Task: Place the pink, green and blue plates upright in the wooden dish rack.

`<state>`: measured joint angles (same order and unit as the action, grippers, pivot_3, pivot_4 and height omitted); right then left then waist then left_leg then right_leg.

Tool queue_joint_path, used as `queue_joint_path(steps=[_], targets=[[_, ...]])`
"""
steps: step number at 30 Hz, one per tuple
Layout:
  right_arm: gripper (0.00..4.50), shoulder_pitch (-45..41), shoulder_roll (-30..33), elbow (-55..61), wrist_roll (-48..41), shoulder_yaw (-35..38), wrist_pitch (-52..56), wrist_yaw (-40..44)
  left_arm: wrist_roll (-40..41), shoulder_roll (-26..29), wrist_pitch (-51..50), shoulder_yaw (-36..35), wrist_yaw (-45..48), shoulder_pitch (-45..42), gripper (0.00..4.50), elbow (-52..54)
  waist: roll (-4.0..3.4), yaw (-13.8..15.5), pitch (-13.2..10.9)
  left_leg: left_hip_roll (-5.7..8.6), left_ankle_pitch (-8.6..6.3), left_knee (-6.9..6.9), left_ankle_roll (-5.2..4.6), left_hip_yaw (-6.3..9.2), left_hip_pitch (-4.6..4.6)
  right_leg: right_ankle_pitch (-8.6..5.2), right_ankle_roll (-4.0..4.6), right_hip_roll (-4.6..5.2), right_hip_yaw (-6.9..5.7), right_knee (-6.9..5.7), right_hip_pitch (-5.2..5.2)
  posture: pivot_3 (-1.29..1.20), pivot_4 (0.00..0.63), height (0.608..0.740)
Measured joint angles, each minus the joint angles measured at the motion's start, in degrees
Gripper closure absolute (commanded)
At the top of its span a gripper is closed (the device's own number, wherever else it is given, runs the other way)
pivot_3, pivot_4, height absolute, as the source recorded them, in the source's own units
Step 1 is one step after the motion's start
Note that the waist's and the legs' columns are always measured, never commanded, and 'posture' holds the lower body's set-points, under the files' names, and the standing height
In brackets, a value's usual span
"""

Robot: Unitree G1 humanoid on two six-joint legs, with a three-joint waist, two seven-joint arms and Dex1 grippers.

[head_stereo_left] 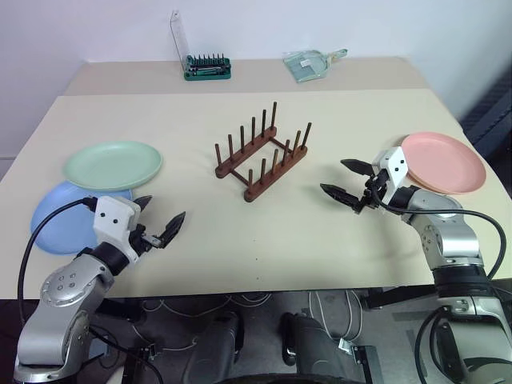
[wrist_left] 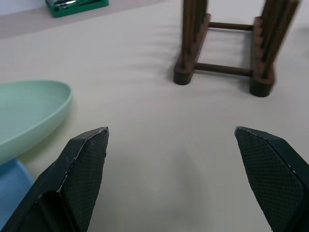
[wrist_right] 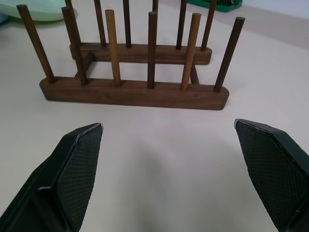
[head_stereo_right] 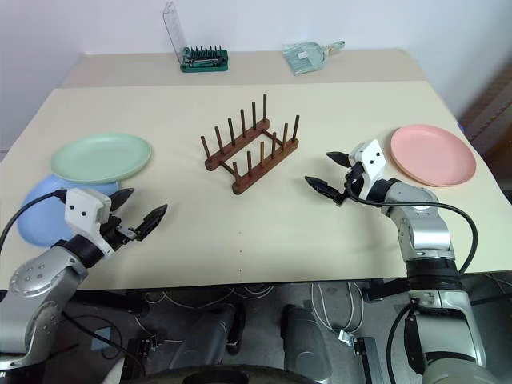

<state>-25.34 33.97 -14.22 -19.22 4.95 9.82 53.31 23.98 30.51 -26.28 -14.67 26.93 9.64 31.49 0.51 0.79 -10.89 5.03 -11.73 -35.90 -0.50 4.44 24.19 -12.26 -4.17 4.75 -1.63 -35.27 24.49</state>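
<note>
Wooden dish rack (head_stereo_left: 262,151): mid-table, set at a slant, two dark brown rails joined by crossbars, a row of thin upright pegs on each; no plate in any slot.
Green plate (head_stereo_left: 113,165): flat on the table, left of the rack, well apart from it; near edge overlapping the blue plate.
Blue plate (head_stereo_left: 58,218): flat, nearest of the left pair, partly tucked under the green plate, close to the table's left edge.
Pink plate (head_stereo_left: 443,162): flat on the right side of the table, well apart from the rack, just beyond the right arm.
Left gripper (head_stereo_left: 159,218): near left, above the table beside the blue plate, pointing toward the middle; black fingers (wrist_left: 84,164) spread wide, nothing between them, bare tabletop below.
Right gripper (head_stereo_left: 346,179): right of the rack, between rack and pink plate, pointing left at the rack; fingers (wrist_right: 77,164) spread wide, holding nothing, near but not touching the rack.
Table (head_stereo_left: 240,240): pale beige top, a second section butted on at the far side.
Screwdriver bit set (head_stereo_left: 207,67): green case, clear lid standing open, far side, left of centre.
Dustpan (head_stereo_left: 310,63): small, pale green, far side, right of the bit set.
Cables (head_stereo_left: 240,304): loose on the floor under the near table edge.
</note>
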Motion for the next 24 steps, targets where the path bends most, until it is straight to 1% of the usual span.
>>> queue_joint_path(steps=[5,7,8,10,11,12,16,19,20,24], targets=[[0.01,2.75,-0.68,4.37,-0.22,-0.16,1.23,-0.48,0.21,1.19,-1.61,3.6,2.52,0.48,0.21,0.57,0.0,-0.05,0.0,-0.01,-0.04,0.0,0.06,0.0,0.0,0.0,0.0,-0.01,0.0,0.0,0.01,0.0,0.15,0.735],[0.01,4.78,-1.46,6.12,-0.23,-0.18,1.4,-1.02,-0.22,3.12,-1.79,6.08,4.61,0.42,0.21,0.52,-0.01,-0.07,0.0,-0.01,-0.04,0.01,0.06,0.0,0.0,-0.01,0.01,-0.01,0.0,0.0,0.01,0.0,0.15,0.735],[0.01,5.48,-1.72,6.22,-0.24,-0.32,1.57,-1.05,-0.91,3.25,-1.86,7.74,5.25,-0.1,0.21,0.29,-0.05,-0.05,0.01,0.01,-0.04,0.0,0.06,-0.01,0.0,-0.01,0.01,0.01,0.01,0.0,0.0,0.0,0.15,0.735],[0.01,6.5,-2.15,6.87,-0.24,-0.33,1.95,-1.55,-1.94,3.02,-1.63,10.96,5.94,-1.53,0.21,-1.22,-0.05,-0.04,0.01,0.01,-0.04,-0.01,0.07,0.0,0.0,-0.01,0.0,0.0,0.01,0.0,0.0,0.0,0.15,0.735],[0.01,7.17,-2.65,8.21,-0.27,-0.3,2.22,-2.03,-2.32,3.03,-1.41,11.74,6.42,-1.7,0.21,-2.31,-0.05,-0.1,0.01,0.0,-0.04,0.0,0.07,0.01,0.0,-0.01,0.0,-0.01,0.01,0.0,0.01,0.0,0.15,0.735],[0.01,9.24,-2.62,10.98,-0.67,0.05,2.71,-2.6,-3.72,2.72,-1.13,13.65,6.64,-3.95,0.21,-5.07,-0.14,-0.04,0.03,0.0,-0.04,0.03,0.06,0.01,0.0,-0.01,0.0,-0.01,0.01,-0.03,0.03,0.0,0.15,0.735],[0.01,13.68,-3.67,18.27,-2.32,-0.14,4.22,-3.66,-7.95,-3.52,0.08,20.18,6.11,-15.56,0.21,-16.18,-0.14,0.92,0.06,0.01,0.01,-0.12,-0.01,0.05,0.03,0.0,-0.03,-0.03,-0.06,-0.08,-0.01,0.0,0.15,0.735],[0.01,16.43,-4.17,20.2,-2.33,-0.3,4.35,-4.66,-12.27,-8.57,3.57,24.7,5.39,-24.29,0.21,-26.74,-0.13,1.47,0.09,0.04,0.02,-0.13,-0.03,0.02,0.0,0.05,-0.1,-0.03,-0.05,-0.05,-0.05,0.0,0.15,0.735],[0.01,16.44,-4.94,20.34,-2.33,-0.82,4.42,-4.99,-13.48,-9.59,4.65,25.49,5.19,-26.84,0.21,-29.81,-0.13,1.48,0.1,0.04,0.02,-0.15,-0.03,0.02,0.0,0.07,-0.14,-0.03,-0.05,-0.06,-0.05,0.0,0.15,0.735],[0.01,16.55,-5.48,20.66,-2.29,-1.58,4.4,-5.74,-16.13,-12.38,8.14,27.5,5.88,-32.66,0.21,-37.6,-0.18,1.51,0.14,0.03,0.04,-0.14,-0.06,0.01,-0.04,0.07,-0.14,-0.03,-0.04,-0.07,-0.07,0.0,0.15,0.735]])
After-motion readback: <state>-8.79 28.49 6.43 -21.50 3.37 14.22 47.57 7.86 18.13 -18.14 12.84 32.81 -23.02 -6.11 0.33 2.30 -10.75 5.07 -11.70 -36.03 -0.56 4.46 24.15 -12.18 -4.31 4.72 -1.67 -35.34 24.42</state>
